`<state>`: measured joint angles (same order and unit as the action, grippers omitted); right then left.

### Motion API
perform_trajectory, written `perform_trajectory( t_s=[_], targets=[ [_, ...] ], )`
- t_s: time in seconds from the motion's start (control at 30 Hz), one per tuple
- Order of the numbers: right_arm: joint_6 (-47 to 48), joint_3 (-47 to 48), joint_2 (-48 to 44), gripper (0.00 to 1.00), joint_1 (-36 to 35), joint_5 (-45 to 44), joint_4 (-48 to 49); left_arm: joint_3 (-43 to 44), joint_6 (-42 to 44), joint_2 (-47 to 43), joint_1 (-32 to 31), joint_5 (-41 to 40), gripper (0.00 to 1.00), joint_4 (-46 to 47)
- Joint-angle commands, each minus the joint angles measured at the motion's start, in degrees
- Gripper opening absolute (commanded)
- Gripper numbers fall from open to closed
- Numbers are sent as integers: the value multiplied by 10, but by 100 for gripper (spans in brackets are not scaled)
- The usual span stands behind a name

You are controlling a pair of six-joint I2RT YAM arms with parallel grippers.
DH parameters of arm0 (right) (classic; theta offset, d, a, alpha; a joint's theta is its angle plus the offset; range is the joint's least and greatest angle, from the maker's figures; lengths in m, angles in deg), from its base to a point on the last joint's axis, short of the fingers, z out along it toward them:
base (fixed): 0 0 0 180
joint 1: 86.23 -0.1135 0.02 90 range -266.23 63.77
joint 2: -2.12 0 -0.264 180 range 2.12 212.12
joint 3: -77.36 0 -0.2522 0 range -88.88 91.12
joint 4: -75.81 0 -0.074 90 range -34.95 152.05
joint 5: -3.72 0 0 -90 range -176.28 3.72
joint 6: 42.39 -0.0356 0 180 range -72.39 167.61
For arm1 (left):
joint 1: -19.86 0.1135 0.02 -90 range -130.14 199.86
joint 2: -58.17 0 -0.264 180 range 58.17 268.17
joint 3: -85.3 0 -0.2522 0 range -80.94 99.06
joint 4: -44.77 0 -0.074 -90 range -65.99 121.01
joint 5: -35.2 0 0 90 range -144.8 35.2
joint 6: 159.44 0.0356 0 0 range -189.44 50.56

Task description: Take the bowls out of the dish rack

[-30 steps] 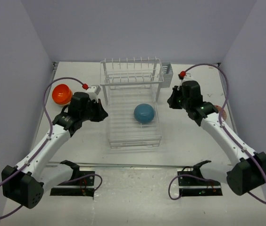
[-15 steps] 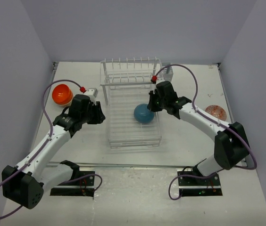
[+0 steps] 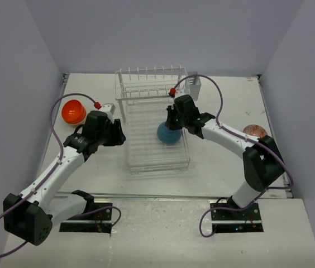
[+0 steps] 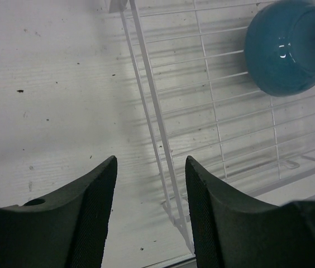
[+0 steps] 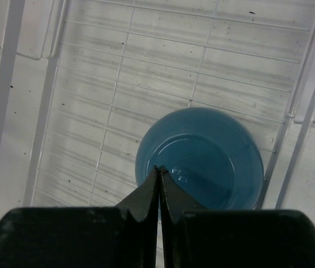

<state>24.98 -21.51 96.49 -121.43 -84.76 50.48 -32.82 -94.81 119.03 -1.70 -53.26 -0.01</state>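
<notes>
Left wrist: claw (image 4: 151,162) over rack edge (image 4: 154,111)

Teal bowl (image 3: 164,135) bottom-up on white dish rack (image 3: 152,157) — orange bowl (image 3: 72,111) outside, left

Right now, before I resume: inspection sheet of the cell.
surface: white table, a few dark specks.
job's things: teal bowl in the dish rack's flat tray; orange bowl on the table left of the rack; patterned bowl on the right, partly behind the arm.
clutter: nothing seen.
pincers: left pincer open, empty, at the rack's left edge; right pincer shut over the teal bowl, contact unclear.
cables: purple cables loop off both arms.
surroundings: grey caddy on the rack's back corner; pale walls.
</notes>
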Motion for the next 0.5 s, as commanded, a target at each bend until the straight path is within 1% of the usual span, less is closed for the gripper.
perform_trajectory(
  t_s=[0.0, 0.23, 0.47],
  targets=[
    [-12, -3, 13, 0, -27, 9, 4, 28, -6, 7, -2, -12, 54, 4],
    [-22, -42, -3, 0, -42, -6, 23, 27, -9, 10, -2, -11, 54, 13],
    [-17, -78, -17, 0, -42, -13, 44, 25, -8, 4, -2, -6, 50, 14]
  ],
)
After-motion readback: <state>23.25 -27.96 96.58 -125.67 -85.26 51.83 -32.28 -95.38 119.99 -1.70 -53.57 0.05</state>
